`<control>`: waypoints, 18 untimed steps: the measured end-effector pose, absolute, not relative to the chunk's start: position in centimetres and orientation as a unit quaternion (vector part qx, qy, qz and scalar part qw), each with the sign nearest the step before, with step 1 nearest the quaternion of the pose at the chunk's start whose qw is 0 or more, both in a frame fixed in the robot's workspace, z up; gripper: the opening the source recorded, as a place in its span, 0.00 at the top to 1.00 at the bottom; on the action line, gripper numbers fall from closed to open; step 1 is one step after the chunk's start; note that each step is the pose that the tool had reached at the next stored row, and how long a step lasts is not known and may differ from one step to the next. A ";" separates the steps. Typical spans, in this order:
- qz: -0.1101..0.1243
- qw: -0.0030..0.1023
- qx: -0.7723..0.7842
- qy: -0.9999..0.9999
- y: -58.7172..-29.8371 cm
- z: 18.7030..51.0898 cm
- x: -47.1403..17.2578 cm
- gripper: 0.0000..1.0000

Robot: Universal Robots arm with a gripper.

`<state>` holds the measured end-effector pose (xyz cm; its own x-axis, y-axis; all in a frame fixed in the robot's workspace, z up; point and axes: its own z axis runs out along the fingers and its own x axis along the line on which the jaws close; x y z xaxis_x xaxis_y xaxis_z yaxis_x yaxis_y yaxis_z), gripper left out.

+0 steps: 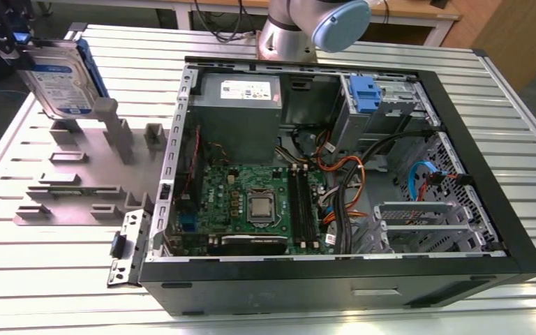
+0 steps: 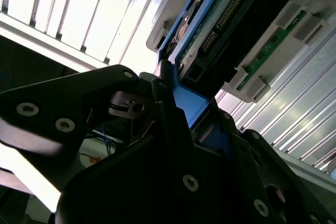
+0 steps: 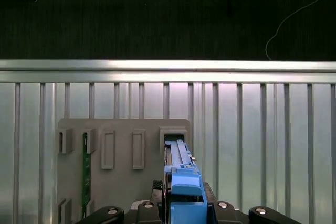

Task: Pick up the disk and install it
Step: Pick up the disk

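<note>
Claw point(image 3: 184, 211) clamped on the blue carrier edge of the disk point(image 3: 180, 166), long axis running straight out from the claw toward the grey holder block point(image 3: 123, 128); computer case point(image 1: 343, 279) well apart.

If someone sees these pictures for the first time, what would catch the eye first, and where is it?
The open computer case lies on its side in the middle of the slatted table, with its green motherboard exposed. At the exterior view's upper left, the disk in its blue bracket stands on edge over the grey holder block, clamped in the gripper.
</note>
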<state>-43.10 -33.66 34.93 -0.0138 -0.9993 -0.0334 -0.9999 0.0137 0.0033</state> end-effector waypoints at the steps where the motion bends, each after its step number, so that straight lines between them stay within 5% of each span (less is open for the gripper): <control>1: 0.013 0.011 -0.702 0.712 -33.7 35.0 -43.1 0.63; 18: 0.013 0.011 -0.702 0.712 -33.7 35.9 -43.1 0.63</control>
